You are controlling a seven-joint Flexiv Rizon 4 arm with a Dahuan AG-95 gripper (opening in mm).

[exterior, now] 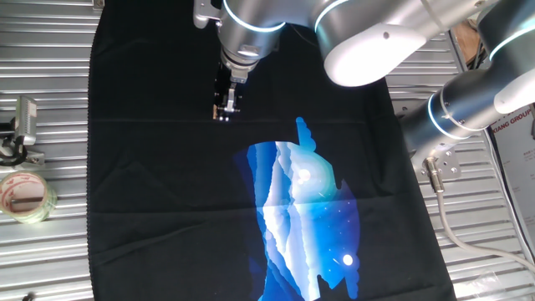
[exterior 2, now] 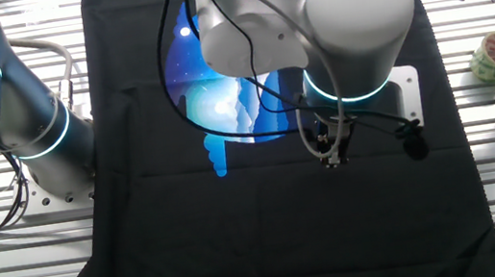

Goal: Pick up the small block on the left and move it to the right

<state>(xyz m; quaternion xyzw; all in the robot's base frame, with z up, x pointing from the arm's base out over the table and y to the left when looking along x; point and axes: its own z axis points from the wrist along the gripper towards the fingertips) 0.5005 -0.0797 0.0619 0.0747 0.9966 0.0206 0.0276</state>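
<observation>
Under and all around the gripper (exterior: 223, 113) spreads a black cloth (exterior: 150, 192), laid over the ribbed metal table (exterior: 50, 109); a blue and white printed picture (exterior: 305, 217) fills the cloth on the side away from the tool's tip. Above the tool the silver arm (exterior: 368, 38) bends over the scene, and in the other fixed view it hides much of the cloth. Well off to one side of the tool, beyond the cloth's edge, lies a roll of clear tape (exterior: 25, 196). The gripper points down at the cloth; whether its fingers stand apart or together I cannot tell, nor whether anything sits between them. The small block cannot be made out in either view; it may be at the fingertips, hidden or too small. Judging by the task, it should be light, stiff and not fragile, best pinched across two opposite flat faces.
</observation>
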